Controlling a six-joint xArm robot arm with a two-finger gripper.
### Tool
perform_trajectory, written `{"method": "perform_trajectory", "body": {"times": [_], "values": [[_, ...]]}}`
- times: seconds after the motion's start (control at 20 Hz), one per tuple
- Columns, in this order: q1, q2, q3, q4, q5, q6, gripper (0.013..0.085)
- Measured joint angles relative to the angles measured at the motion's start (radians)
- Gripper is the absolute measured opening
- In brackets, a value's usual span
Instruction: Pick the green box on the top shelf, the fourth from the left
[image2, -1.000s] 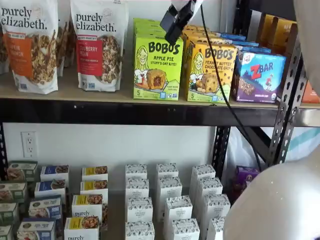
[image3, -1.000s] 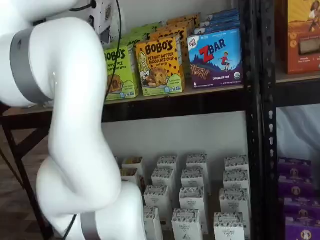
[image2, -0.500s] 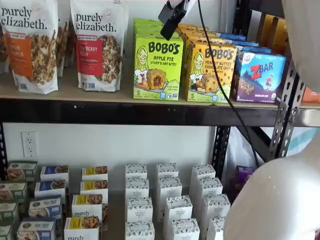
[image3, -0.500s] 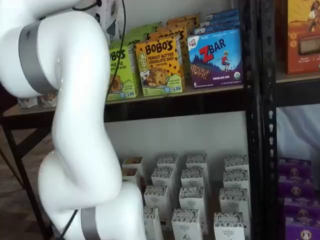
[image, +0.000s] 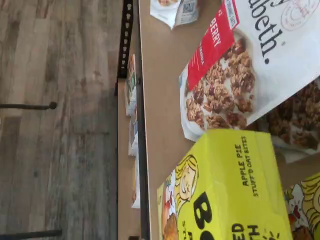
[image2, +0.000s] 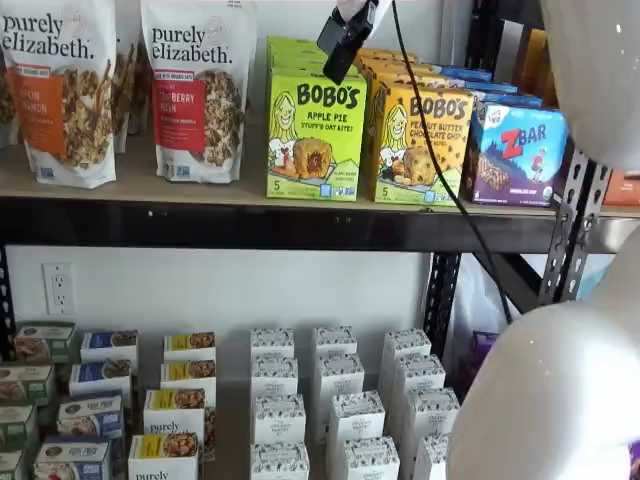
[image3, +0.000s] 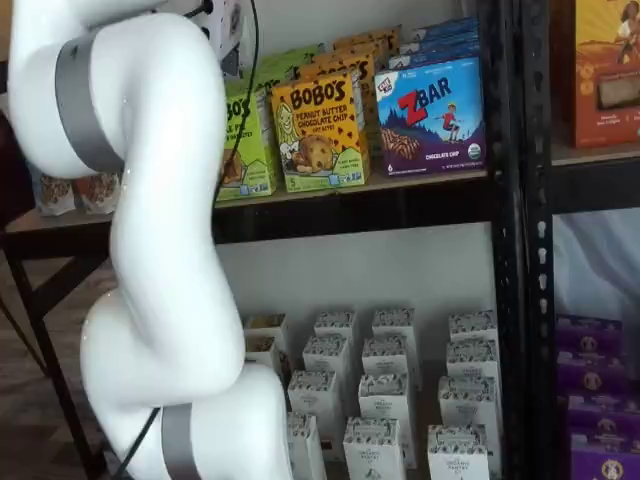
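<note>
The green box (image2: 316, 135), a lime Bobo's Apple Pie carton, stands upright on the top shelf (image2: 250, 222) between a purely elizabeth bag and the yellow-orange Bobo's box. It shows in both shelf views, half hidden by my arm in one (image3: 248, 140), and large in the wrist view (image: 230, 195). My gripper (image2: 343, 42) hangs from the upper edge over the box's upper right corner. Its black fingers show with no clear gap and hold nothing.
A yellow-orange Bobo's box (image2: 420, 145) and a blue ZBar box (image2: 518, 152) stand right of the green box. A purely elizabeth bag (image2: 196, 90) stands left of it. Small cartons (image2: 330, 400) fill the lower shelf. My white arm (image3: 150, 250) covers much of one shelf view.
My gripper has shifted slightly left, still overlapping the green box's top right. My arm has swung further across the shelf views.
</note>
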Motion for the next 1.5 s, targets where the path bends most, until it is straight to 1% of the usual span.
{"method": "perform_trajectory", "body": {"times": [0.25, 0.55, 0.9, 1.2, 1.5], "values": [[-0.002, 0.021, -0.006, -0.016, 0.003, -0.01, 0.085], [-0.001, 0.021, 0.015, -0.028, -0.029, -0.018, 0.085], [-0.001, 0.031, 0.018, -0.044, -0.027, -0.024, 0.085], [-0.001, 0.042, 0.02, -0.065, -0.015, -0.031, 0.085], [-0.001, 0.061, 0.002, -0.092, 0.023, -0.034, 0.085]]}}
